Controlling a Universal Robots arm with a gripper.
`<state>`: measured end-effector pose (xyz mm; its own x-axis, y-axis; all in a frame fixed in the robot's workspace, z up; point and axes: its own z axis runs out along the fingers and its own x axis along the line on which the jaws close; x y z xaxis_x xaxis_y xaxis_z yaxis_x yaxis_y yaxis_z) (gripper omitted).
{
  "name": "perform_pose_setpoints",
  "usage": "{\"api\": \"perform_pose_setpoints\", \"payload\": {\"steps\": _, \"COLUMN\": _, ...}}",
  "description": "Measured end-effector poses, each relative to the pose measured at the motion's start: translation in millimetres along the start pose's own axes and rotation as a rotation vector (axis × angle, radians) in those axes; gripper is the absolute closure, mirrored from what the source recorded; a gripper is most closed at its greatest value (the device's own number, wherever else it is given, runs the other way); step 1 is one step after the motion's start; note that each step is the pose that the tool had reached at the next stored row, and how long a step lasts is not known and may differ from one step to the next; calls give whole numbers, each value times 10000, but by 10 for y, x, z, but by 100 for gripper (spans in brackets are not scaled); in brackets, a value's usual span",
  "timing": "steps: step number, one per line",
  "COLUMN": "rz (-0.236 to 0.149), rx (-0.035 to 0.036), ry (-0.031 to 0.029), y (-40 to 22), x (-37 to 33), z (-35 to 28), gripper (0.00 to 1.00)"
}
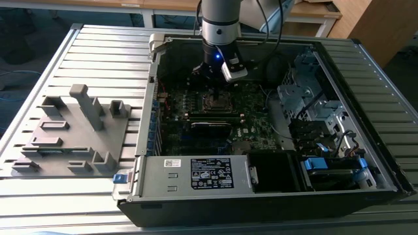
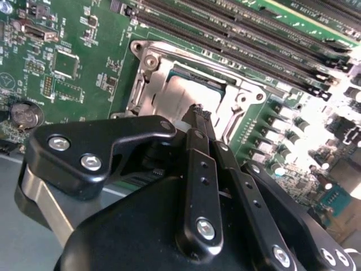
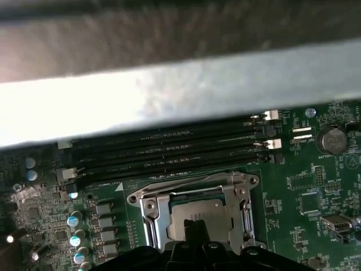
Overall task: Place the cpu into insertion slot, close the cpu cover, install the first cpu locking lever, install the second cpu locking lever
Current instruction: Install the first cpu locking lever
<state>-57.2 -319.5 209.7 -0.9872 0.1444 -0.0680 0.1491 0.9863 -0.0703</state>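
The cpu [image 2: 183, 90] [image 3: 194, 210] lies flat in the insertion slot [image 1: 218, 102] on the green motherboard, its dull silver top showing. The cpu cover [image 2: 148, 93] [image 3: 151, 212], a silvery frame with a square window, lies down around the chip. My gripper [image 2: 198, 112] [image 3: 195, 226] [image 1: 216, 90] hangs straight over the socket. Its two thin black fingers are shut together, with their tips at or just above the chip's top. I see nothing held between them.
Long black memory slots [image 3: 169, 155] [image 2: 242, 34] run beside the socket. A coin battery [image 3: 331, 139] sits nearby. The open computer case holds a power supply [image 1: 196, 174] and a drive cage [image 1: 307, 98]. A grey fixture plate [image 1: 65, 132] lies at the exterior view's left.
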Motion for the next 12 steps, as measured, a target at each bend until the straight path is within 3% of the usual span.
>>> {"api": "perform_pose_setpoints", "payload": {"steps": 5, "rz": -1, "rx": -9, "ry": 2, "y": -4, "x": -2, "z": -18, "gripper": 89}}
{"api": "perform_pose_setpoints", "payload": {"steps": 9, "rz": 8, "rx": -149, "ry": 22, "y": -33, "x": -8, "z": -16, "gripper": 89}}
{"api": "perform_pose_setpoints", "payload": {"steps": 12, "rz": 9, "rx": -157, "ry": 23, "y": -33, "x": -8, "z": -15, "gripper": 89}}
